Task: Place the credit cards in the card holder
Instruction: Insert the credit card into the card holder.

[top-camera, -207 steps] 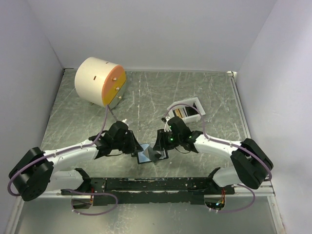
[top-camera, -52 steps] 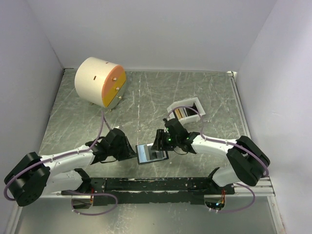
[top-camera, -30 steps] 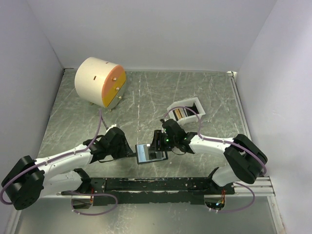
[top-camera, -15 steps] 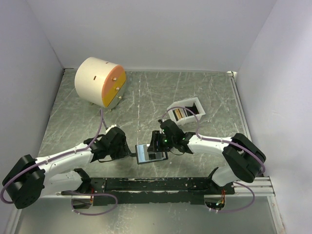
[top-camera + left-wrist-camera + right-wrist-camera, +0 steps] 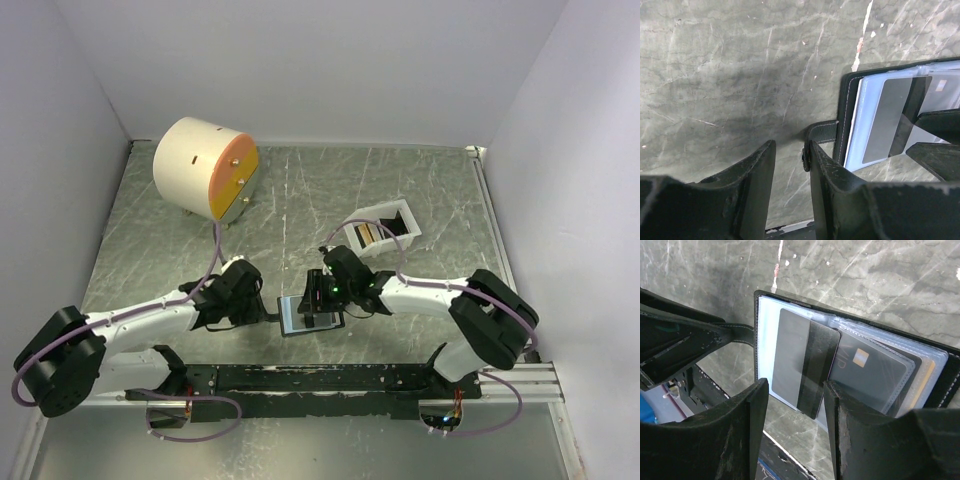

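The black card holder (image 5: 294, 318) lies open on the table between both arms, its clear sleeves up. A grey credit card (image 5: 800, 365) with a dark stripe lies slanted on the top sleeve, and another with a gold chip (image 5: 870, 371) sits in a sleeve beneath. My right gripper (image 5: 796, 390) hovers open over the striped card's lower edge. My left gripper (image 5: 790, 160) is open at the holder's left side. The holder's strap (image 5: 822, 131) curls against the inner face of its right finger (image 5: 835, 185). More credit cards (image 5: 366, 234) stand in the white tray.
The white open-topped tray (image 5: 398, 213) sits behind the right arm. A big cream cylinder with an orange face (image 5: 205, 167) stands at the back left. The table's near edge and the black base rail (image 5: 310, 378) lie just below the holder.
The left gripper has slid right up to the holder's strap and its jaws have widened. The right gripper has crept left over the open holder.
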`<state>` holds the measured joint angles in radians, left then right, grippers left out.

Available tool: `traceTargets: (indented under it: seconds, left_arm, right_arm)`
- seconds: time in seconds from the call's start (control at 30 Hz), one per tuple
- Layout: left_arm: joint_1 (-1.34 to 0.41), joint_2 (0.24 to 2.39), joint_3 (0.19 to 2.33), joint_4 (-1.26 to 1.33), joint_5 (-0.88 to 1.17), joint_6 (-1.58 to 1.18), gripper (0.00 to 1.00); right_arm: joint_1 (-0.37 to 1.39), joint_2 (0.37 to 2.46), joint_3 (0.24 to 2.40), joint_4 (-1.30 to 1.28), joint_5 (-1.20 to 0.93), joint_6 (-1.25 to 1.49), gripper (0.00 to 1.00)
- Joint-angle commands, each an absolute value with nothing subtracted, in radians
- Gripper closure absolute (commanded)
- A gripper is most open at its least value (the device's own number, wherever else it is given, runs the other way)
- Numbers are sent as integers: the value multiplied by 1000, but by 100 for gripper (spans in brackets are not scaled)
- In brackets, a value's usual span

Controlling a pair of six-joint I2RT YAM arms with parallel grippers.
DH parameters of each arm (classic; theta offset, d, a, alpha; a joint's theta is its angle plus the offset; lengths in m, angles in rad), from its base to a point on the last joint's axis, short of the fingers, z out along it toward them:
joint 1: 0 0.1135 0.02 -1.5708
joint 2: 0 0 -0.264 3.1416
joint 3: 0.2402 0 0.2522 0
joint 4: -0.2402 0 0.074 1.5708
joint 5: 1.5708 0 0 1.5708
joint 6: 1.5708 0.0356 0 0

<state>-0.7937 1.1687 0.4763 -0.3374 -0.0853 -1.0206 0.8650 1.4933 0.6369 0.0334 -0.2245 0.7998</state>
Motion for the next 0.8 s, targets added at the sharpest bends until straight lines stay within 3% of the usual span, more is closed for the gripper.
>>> traceTargets:
  seconds: [0.0, 0.4, 0.77]
  left_arm:
    - [-794, 1187, 511, -293, -77, -1002, 57]
    - [-795, 1203, 509, -262, -58, -1000, 79]
    - [-795, 1210, 507, -248, -43, -1007, 82]
  right_arm:
    - [876, 1521, 660, 35, -231, 784, 51]
    - [892, 1563, 678, 66, -258, 781, 51]
    - [917, 1587, 696, 105, -287, 769, 53]
